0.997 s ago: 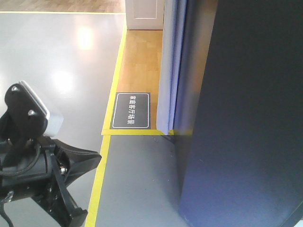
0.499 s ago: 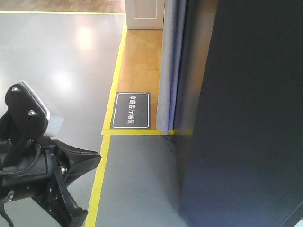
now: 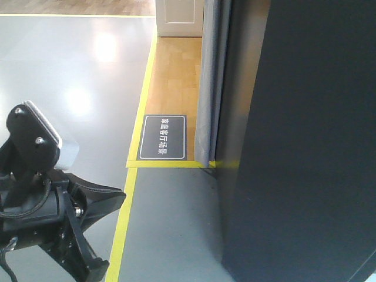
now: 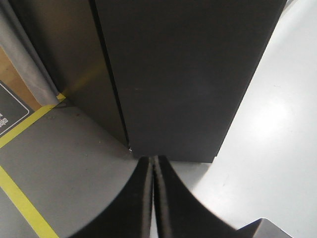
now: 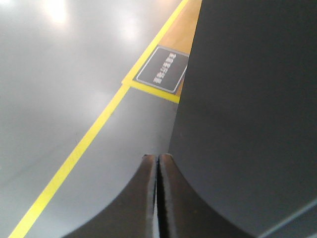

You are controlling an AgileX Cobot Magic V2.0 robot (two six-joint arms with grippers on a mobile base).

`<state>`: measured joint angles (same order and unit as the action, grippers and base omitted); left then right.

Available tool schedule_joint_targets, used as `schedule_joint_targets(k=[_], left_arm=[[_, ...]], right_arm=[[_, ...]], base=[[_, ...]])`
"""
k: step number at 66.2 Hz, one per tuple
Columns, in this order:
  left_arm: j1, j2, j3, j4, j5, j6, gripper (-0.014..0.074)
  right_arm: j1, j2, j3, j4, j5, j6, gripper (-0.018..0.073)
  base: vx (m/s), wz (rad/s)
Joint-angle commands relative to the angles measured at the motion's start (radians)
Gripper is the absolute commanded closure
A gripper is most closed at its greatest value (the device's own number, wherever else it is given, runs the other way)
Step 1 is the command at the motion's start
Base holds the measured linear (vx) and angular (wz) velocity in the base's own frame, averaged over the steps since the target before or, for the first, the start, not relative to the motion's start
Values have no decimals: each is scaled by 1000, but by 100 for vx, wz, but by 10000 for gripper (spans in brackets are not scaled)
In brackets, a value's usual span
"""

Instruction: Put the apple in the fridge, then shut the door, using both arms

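Note:
The fridge [image 3: 305, 147] is a tall dark grey block filling the right of the front view. None of its white inside shows. In the left wrist view a thin vertical seam [image 4: 108, 74] parts two of its dark faces; I cannot tell which face is the door. My left gripper [image 4: 152, 159] is shut and empty, high over the floor, with its tips well clear of the fridge's bottom corner. My right gripper [image 5: 157, 156] is also shut and empty, just left of a dark grey fridge face [image 5: 247, 99]. The apple is out of view.
Yellow tape lines [image 3: 126, 217] run along the grey floor, with a dark floor sign [image 3: 163, 137] beyond them. A grey curtain [image 3: 208, 88] hangs left of the fridge, beside a wood floor strip [image 3: 176, 70]. The left arm's black body [image 3: 41, 211] fills the bottom left.

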<state>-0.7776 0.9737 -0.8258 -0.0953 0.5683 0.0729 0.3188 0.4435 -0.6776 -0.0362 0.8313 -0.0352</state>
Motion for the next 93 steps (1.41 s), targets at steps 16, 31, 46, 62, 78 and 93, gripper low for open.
schedule_joint_targets(k=[16, 31, 46, 62, 78, 93], left_arm=[[0, -14, -25, -8, -60, -10, 602], [0, -14, -25, -8, -60, -10, 602], [0, -14, -25, -8, -60, -10, 602], [0, -14, -25, -8, -60, -10, 602], [0, -14, -25, -8, -60, -10, 602], [0, -14, -25, -8, -60, -10, 602]], right_arm=[[-5, 255, -62, -356, -186, 241, 567], [-21, 344, -160, -617, -177, 433, 562], [-162, 463, -271, -571, -187, 328, 561], [-386, 581, -378, -347, -285, 96, 561], [-553, 661, -390, -165, -497, -7, 561], [-590, 771, -423, -91, -596, -47, 561]], base=[[0, 0], [0, 0], [0, 0], [0, 0], [0, 0], [0, 0]])
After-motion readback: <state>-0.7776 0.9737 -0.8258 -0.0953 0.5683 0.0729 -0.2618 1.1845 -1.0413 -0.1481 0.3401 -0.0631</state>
